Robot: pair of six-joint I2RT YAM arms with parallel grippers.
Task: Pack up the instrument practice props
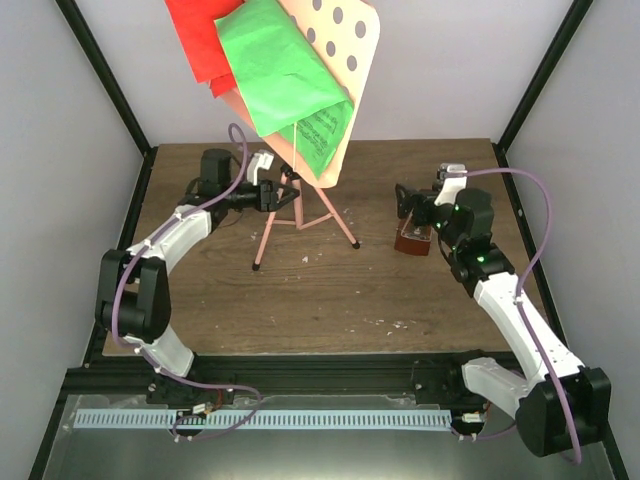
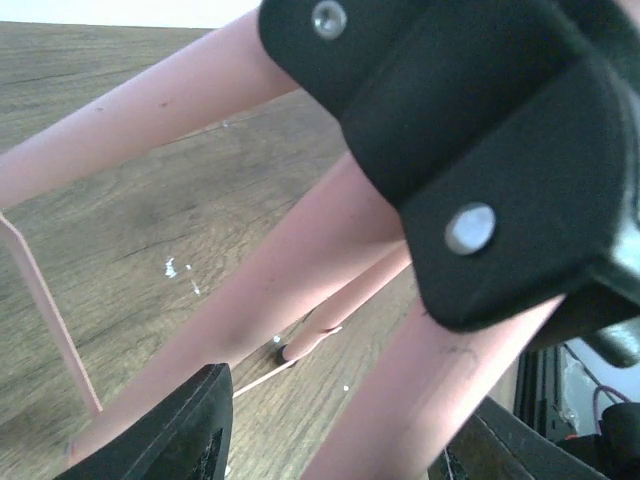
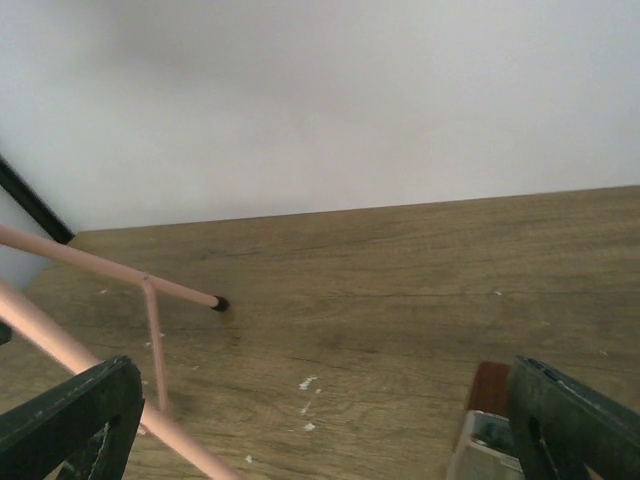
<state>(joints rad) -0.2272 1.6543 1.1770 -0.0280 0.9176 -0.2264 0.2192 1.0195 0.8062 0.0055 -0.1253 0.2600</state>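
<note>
Top external view: the music stand (image 1: 297,200) stands on the table (image 1: 300,300) holding the sheets (image 1: 280,70), the left tool (image 1: 268,192) is at its legs, grip impossible to tell, and the right tool (image 1: 414,212) is spread wide and empty by the metronome (image 1: 409,241).

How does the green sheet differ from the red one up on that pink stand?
The green sheet lies in front, covering part of the red sheet, which peeks out at the upper left. The green sheet hangs lower and shows dark print near its bottom; the red sheet sits higher, runs off the top of the picture and shows no print. Both rest against the stand's hole-dotted pink desk.
</note>
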